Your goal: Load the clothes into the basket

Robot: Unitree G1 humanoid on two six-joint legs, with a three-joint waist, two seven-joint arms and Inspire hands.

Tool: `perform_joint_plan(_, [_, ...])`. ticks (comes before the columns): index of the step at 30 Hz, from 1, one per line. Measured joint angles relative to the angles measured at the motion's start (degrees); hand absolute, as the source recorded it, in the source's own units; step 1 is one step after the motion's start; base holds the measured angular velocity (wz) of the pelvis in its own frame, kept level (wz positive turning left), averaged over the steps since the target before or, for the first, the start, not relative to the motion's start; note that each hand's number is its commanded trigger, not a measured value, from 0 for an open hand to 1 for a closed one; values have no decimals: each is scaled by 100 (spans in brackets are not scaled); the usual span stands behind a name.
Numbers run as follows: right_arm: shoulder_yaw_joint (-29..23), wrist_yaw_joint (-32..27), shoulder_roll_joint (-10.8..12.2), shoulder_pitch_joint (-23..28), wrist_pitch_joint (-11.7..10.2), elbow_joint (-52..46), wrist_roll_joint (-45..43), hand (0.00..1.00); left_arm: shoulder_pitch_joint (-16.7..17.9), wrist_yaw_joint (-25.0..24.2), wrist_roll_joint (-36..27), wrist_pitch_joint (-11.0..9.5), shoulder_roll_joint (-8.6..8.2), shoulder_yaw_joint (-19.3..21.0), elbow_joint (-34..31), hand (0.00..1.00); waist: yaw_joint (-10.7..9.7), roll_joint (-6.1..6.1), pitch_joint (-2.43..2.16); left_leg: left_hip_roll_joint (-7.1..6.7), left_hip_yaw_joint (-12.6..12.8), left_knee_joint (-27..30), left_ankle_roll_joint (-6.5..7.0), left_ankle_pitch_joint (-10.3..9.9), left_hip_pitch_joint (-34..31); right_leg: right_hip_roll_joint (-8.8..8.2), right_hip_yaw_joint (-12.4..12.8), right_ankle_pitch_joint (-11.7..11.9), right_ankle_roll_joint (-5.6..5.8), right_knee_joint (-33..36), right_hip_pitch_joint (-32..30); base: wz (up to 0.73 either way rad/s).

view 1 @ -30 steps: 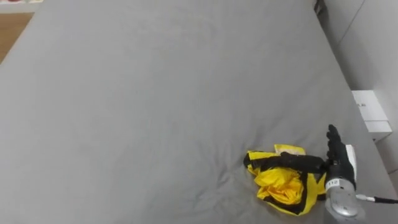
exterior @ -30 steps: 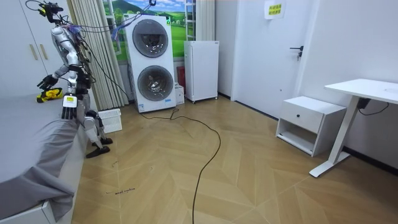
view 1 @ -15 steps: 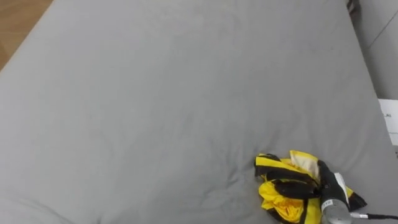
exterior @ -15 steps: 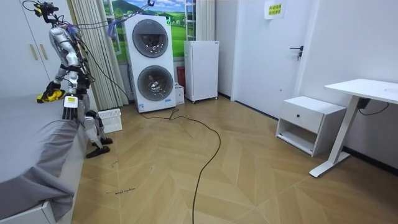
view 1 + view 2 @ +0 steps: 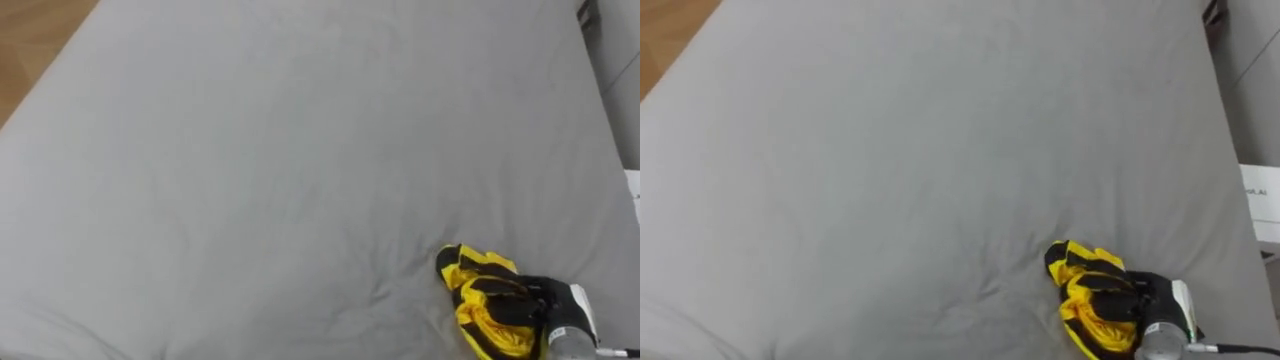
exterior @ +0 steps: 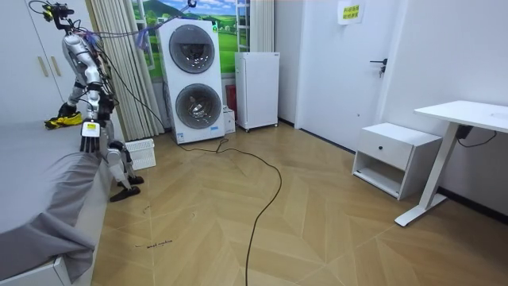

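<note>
Standing at the edge of a wide bed with a grey sheet. Closing the right hand on a crumpled yellow and black garment, with the dark fingers still partly open on the cloth. Showing most of the garment under and just left of those fingers, bunched against the sheet. Hanging the left hand beside the body, seen in the room view.
</note>
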Motion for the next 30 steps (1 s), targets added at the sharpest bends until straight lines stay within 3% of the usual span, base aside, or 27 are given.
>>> perform_joint_plan(5, [15,-97,-75,3,37,-16,90,100,-7,56,1,89,17,1,-59,0,28,-32,14,2,54,-140,-6,4,113,14,51,-2,2,-14,59,-5])
perform_joint_plan(9, [7,-179,19,58,69,-94,172,100,5,251,6,110,20,4,-43,0,-12,-113,12,4,173,-210,-7,4,265,19,91,-5,9,-80,169,-5])
perform_joint_plan(10, [-33,-216,61,71,69,-93,180,100,21,329,2,110,21,6,-22,0,-17,-157,8,1,184,-218,-7,4,323,21,132,-9,14,-90,221,-11])
perform_joint_plan(11, [-56,-209,79,80,70,-95,213,100,10,394,-4,106,21,10,-2,0,-14,-228,35,0,216,-235,-7,4,405,21,185,-14,23,-89,252,-13])
perform_joint_plan(19, [-536,71,86,540,100,-1001,209,100,67,451,168,221,20,365,48,0,-99,-328,23,4,332,-270,-6,4,743,43,561,-33,44,-48,448,-13])
perform_joint_plan(24, [-898,293,113,682,163,-1446,248,100,146,462,398,347,19,771,51,0,-286,-354,35,6,430,-297,-5,4,902,45,770,-30,57,27,500,-14])
perform_joint_plan(25, [-1056,323,117,750,197,-1520,246,100,185,508,408,392,19,874,51,0,-392,-384,27,2,467,-304,-5,4,950,48,853,-31,60,41,522,-19])
perform_joint_plan(30, [-1994,334,106,1195,232,-1846,242,100,323,594,631,499,63,1266,130,0,-695,-474,74,46,661,-340,-4,2,1110,87,1189,-22,83,134,506,-33])
